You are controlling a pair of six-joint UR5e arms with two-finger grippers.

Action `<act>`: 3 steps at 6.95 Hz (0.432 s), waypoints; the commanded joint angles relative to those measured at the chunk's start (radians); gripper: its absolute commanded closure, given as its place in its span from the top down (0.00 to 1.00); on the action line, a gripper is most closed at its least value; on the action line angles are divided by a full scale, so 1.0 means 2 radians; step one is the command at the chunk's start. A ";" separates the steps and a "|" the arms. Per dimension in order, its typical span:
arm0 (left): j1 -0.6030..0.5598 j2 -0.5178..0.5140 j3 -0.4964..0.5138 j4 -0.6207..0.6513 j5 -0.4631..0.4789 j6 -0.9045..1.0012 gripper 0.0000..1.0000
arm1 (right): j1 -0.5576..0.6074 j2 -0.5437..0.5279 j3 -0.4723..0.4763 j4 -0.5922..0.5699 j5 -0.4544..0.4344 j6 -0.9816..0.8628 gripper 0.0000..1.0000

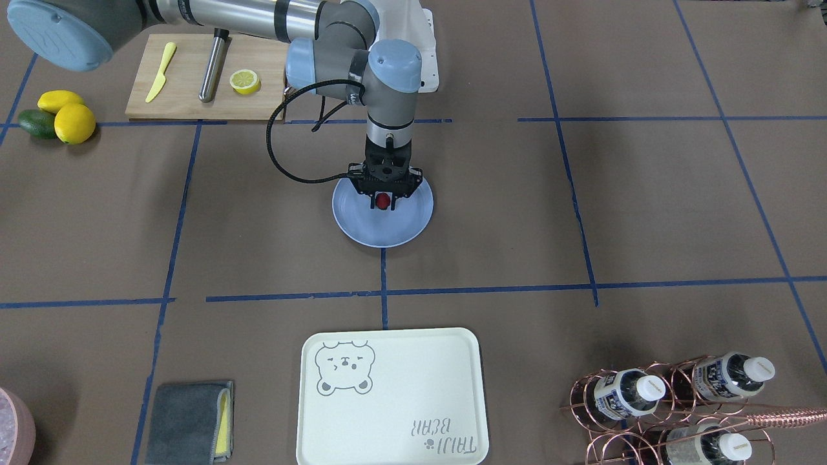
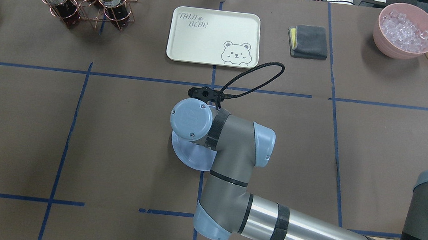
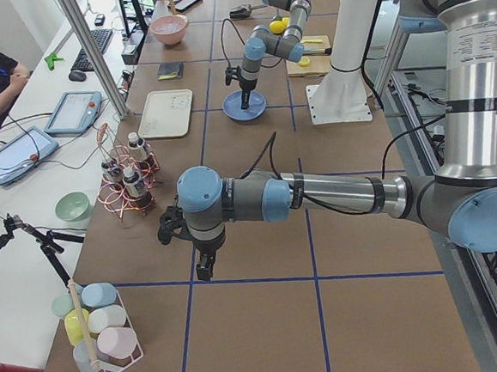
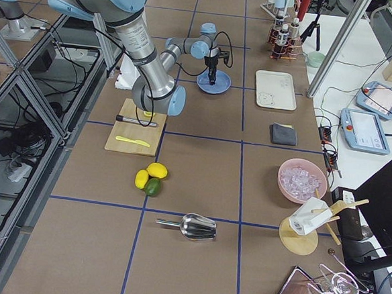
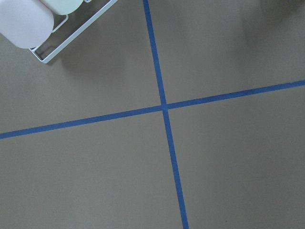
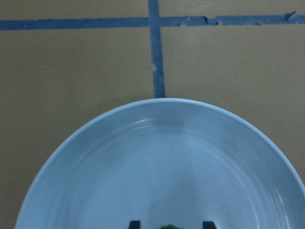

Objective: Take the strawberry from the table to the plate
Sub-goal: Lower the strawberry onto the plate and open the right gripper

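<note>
My right arm stretches out with its wrist turned straight down. The right gripper (image 1: 382, 201) is narrow and is letting go of the strawberry (image 1: 382, 200) low over the light blue plate (image 1: 362, 234), slightly toward 12 o'clock of its centre in the front-facing view. The berry is tiny and dark red. My left gripper (image 3: 203, 269) hangs over the table (image 1: 581, 213), and I cannot tell its opening.

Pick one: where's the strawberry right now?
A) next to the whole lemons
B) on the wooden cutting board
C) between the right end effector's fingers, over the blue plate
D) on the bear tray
C: the front-facing view shows the strawberry between the fingers of the right end effector, directly over the plate.
</note>
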State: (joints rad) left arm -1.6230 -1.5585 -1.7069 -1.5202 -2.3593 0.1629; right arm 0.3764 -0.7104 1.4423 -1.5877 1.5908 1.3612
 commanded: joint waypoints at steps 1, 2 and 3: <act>0.000 0.000 0.001 0.000 0.001 0.001 1.00 | 0.032 -0.004 0.037 -0.005 0.014 -0.016 1.00; 0.000 0.000 0.002 0.000 0.004 0.001 1.00 | 0.077 -0.035 0.075 -0.008 0.063 -0.057 1.00; 0.000 0.002 0.014 0.001 0.004 0.001 1.00 | 0.133 -0.078 0.114 -0.008 0.108 -0.124 1.00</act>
State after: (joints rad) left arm -1.6230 -1.5576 -1.6975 -1.5198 -2.3538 0.1644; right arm 0.5215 -0.7798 1.5783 -1.6002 1.7028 1.2447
